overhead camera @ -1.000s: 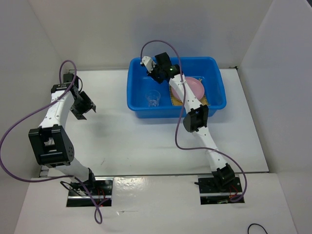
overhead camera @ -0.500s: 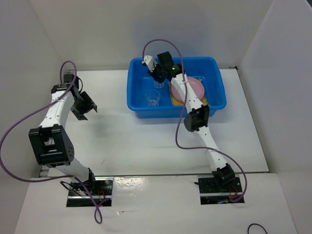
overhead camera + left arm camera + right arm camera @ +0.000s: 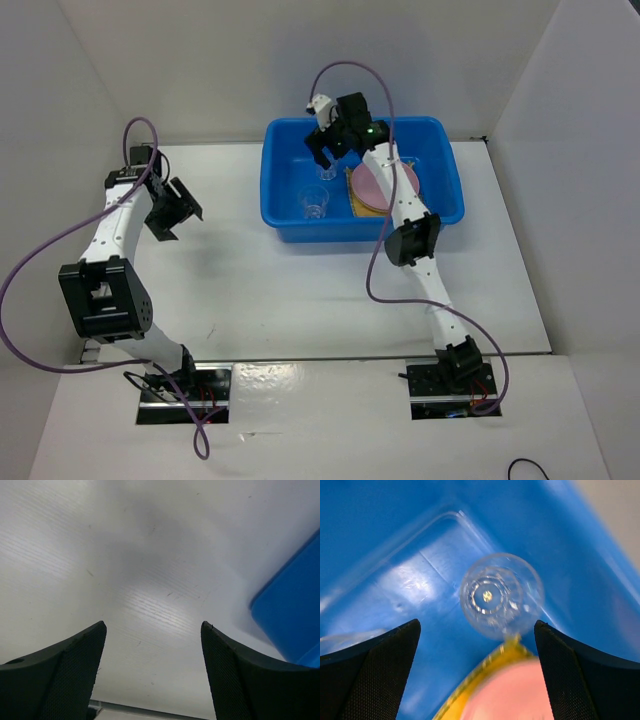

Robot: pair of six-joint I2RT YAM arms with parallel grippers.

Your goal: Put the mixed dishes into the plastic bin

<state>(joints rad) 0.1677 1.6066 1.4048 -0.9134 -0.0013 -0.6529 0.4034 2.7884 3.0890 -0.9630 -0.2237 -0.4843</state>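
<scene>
**Top and wrist views.** A large rectangular bright blue plastic bin [image 3: 275, 205] stands on the white table [image 3: 250, 290], at its far centre. Inside the bin, a round pink plate [image 3: 366, 187] lies on a square yellowish woven mat [image 3: 356, 207]. One small clear glass cup [image 3: 316, 203] stands near the bin's front wall. A second clear glass cup [image 3: 501, 595] stands upright just beside the mat's corner. The right gripper [image 3: 476, 625] hangs above this second cup, jaws spread wide, holding nothing. The left gripper [image 3: 152, 625] hovers over bare table left of the bin, jaws apart and empty.
</scene>
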